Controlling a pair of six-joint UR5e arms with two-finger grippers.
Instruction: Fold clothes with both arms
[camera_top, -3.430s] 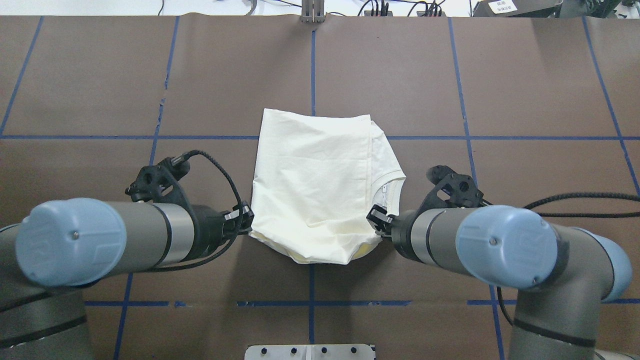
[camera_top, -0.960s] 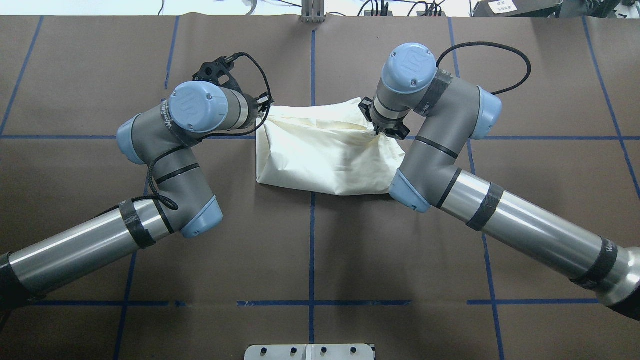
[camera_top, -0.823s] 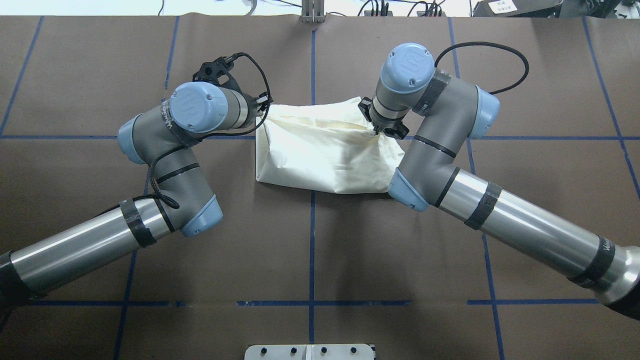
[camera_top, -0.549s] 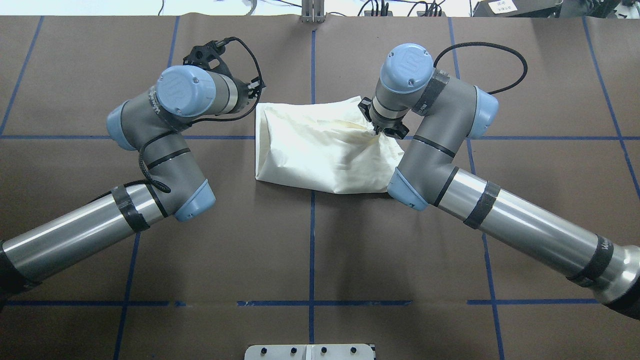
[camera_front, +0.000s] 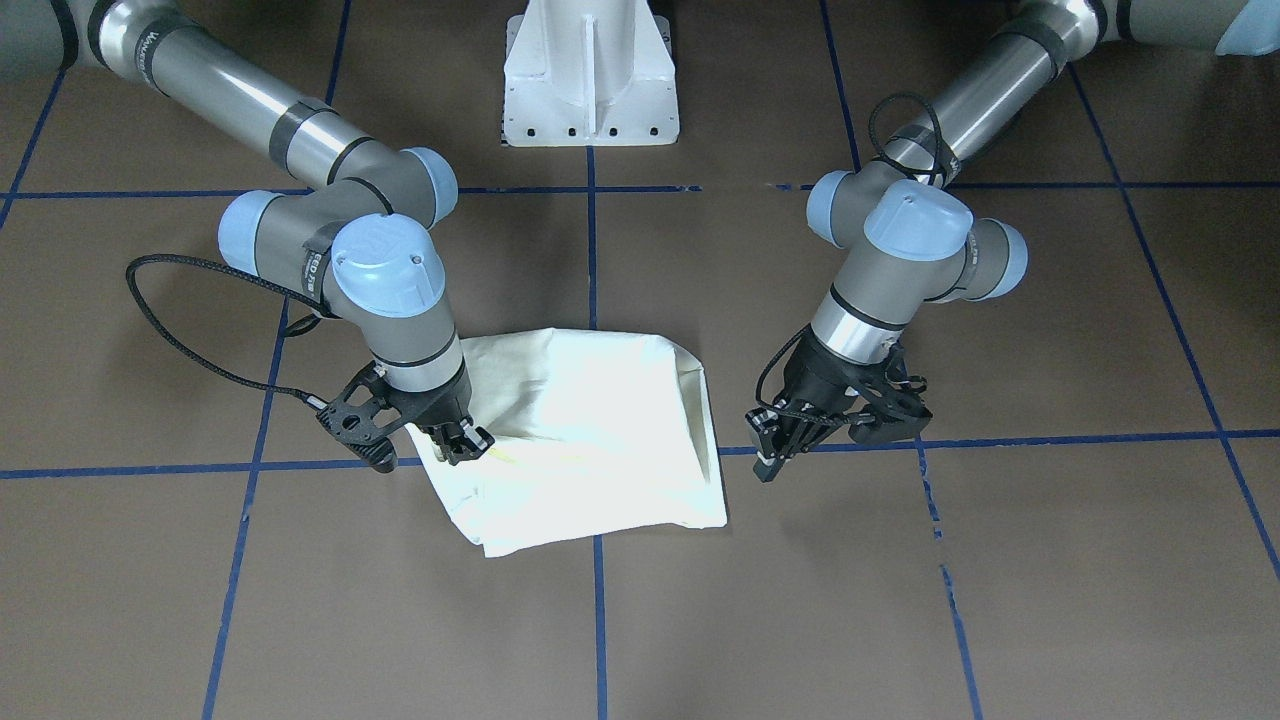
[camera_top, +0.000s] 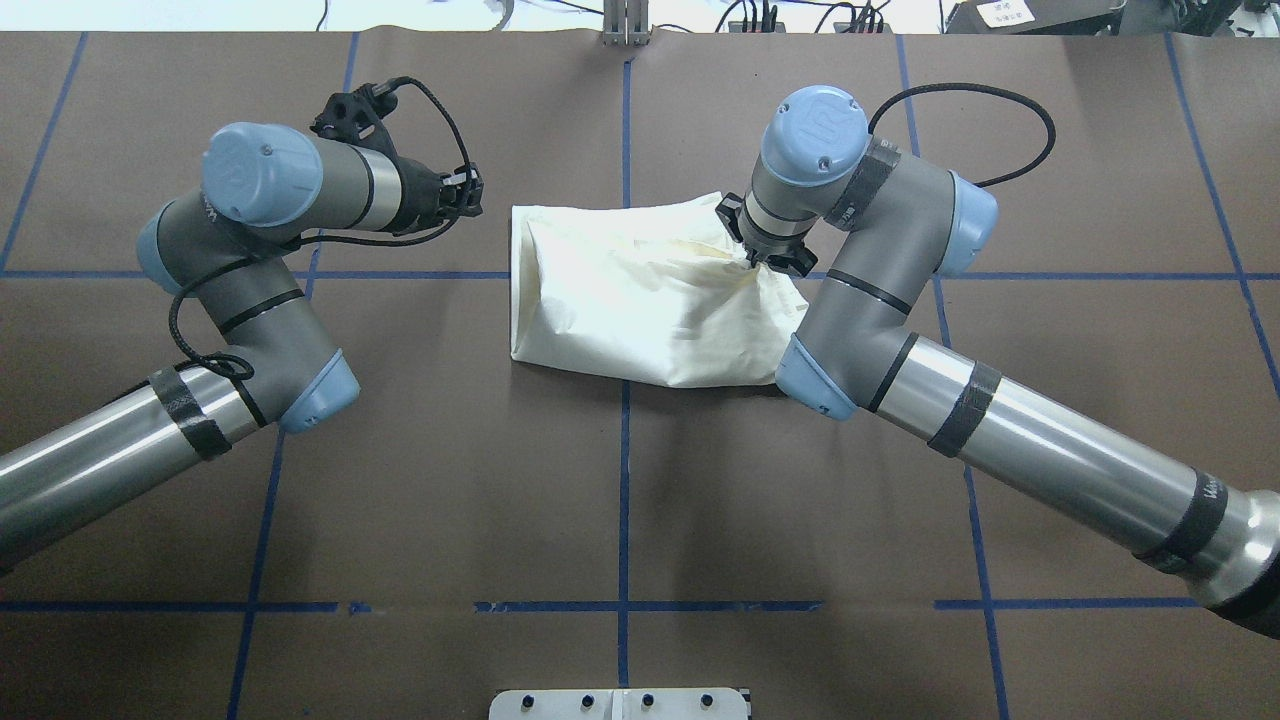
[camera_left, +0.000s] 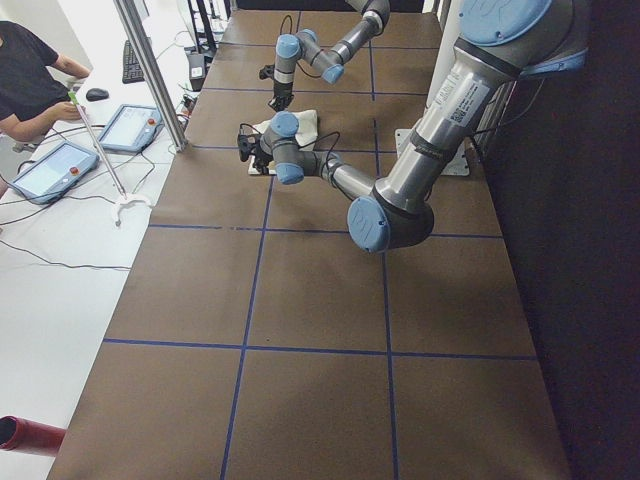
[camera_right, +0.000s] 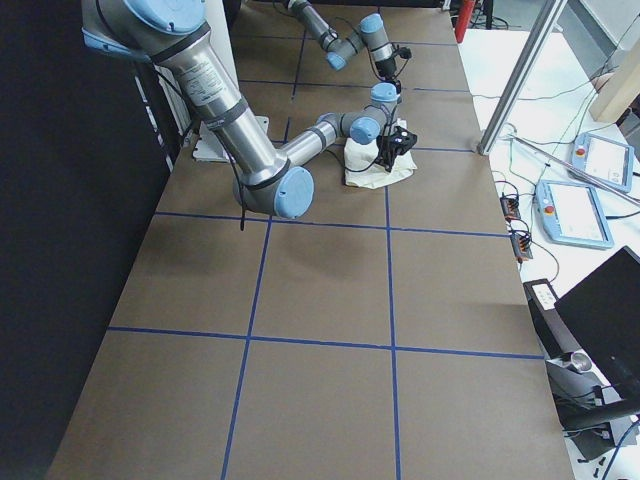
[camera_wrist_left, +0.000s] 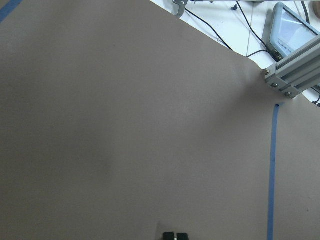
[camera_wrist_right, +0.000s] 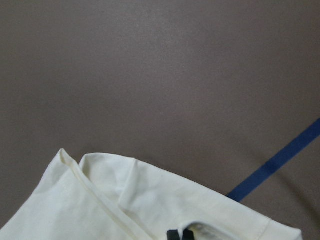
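Cream cloth, the folded shirt (camera_top: 640, 300), lies near the middle of the brown table (camera_top: 450, 500), across a blue line (camera_top: 624, 480). We see the right claw (camera_top: 762, 258) clamped on its far right part. The left claw (camera_top: 472, 193) hangs beside the shirt without touching it, its fingers together and holding nothing.

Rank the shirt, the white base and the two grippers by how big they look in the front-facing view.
1. shirt, clearly the largest.
2. white base, though the view's top edge cuts it off.
3. left gripper and right gripper: they look about alike, so I won't rank one over the other.
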